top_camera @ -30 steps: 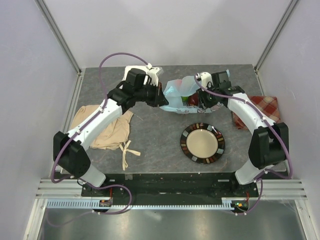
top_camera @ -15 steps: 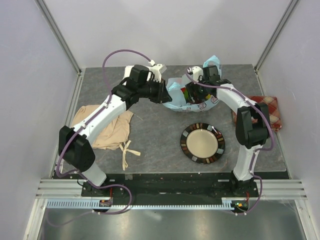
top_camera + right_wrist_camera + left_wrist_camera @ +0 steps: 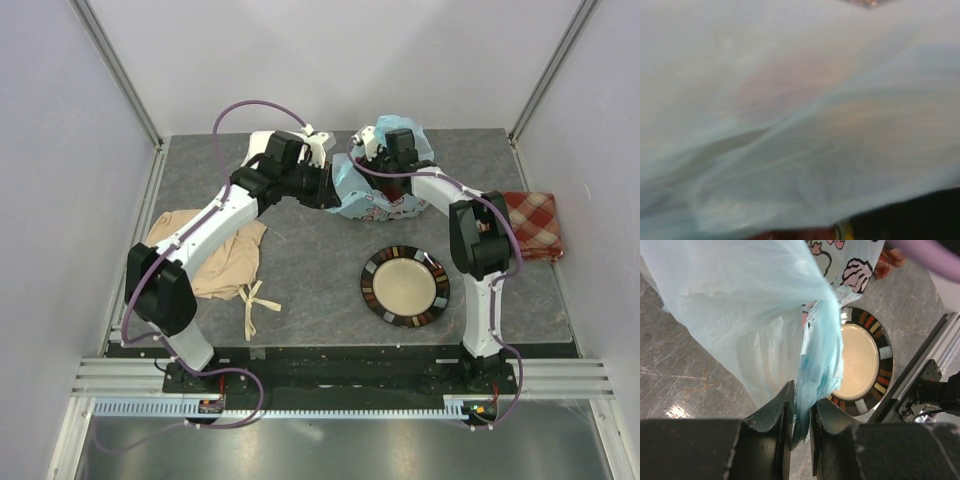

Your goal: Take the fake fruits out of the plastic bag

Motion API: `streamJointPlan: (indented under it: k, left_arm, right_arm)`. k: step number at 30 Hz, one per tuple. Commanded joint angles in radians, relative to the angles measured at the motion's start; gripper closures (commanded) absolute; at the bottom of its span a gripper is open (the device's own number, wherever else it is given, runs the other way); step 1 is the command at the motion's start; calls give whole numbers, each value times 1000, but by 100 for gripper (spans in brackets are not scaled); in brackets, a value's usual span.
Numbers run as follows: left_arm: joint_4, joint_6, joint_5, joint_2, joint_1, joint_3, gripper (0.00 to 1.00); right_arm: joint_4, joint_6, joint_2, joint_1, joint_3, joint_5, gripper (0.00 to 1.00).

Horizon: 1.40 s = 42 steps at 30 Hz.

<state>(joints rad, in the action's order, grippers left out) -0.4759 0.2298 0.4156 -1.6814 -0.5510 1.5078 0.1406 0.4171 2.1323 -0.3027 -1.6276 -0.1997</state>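
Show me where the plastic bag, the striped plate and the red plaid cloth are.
plastic bag [image 3: 372,203], top view, printed lower side of the film.
striped plate [image 3: 405,288], top view, bare cream centre.
red plaid cloth [image 3: 532,222], top view, middle of the fold.

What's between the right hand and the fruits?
Nothing, the hand is inside the plastic bag with them; its film just fills the right wrist view, the fruits only a reddish blur behind it. Left hand pinches the bag's edge.
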Motion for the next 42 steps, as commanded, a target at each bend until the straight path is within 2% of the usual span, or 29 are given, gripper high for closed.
streamJointPlan:
  k: [1,2,3,5,7,8,11,18,25,30,33,34,37,39,42]
  left_arm:
    - [-6,-58,-34,-9,6,49,76]
    - [-6,-61,-37,-9,8,49,76]
    - [-6,-67,-38,-8,6,46,76]
    - [-7,-72,-47,-5,8,45,76]
    - [-6,-72,-55,-1,6,45,76]
    - [-4,-70,-57,-3,6,48,76]
    - [5,-60,-54,-6,6,57,76]
    - [39,-38,-43,-14,8,51,76]
    - [62,-23,-31,-24,6,63,76]
    - [62,-49,-72,-20,8,58,75]
    - [62,-64,-84,-23,8,63,75]
    - [60,-69,-80,-30,10,71,75]
    - [60,-76,-23,-34,8,84,76]
    - [60,-75,26,-26,10,86,81]
    - [60,-72,58,-14,10,75,89]
  right_arm:
    - [-91,57,67,-6,-69,91,34]
    - [-111,57,61,-3,-66,117,39]
    - [-127,57,51,-1,-57,124,52]
    - [-162,58,-4,1,-37,129,66]
    - [-154,63,-79,4,-23,126,75]
    - [-147,71,-109,4,-8,112,84]
    - [-95,74,-219,4,23,86,100]
    - [72,-7,-396,2,-5,-16,100]
    - [293,-70,-653,-21,-6,-184,100]
    - [488,-51,-831,-105,52,-271,100]
    - [553,-26,-906,-170,127,-274,100]
    - [547,-26,-923,-179,176,-268,100]
    - [436,-151,-950,-187,230,-114,100]
    - [354,-231,-927,-174,232,-54,100]
    - [246,-357,-881,-151,192,-133,100]
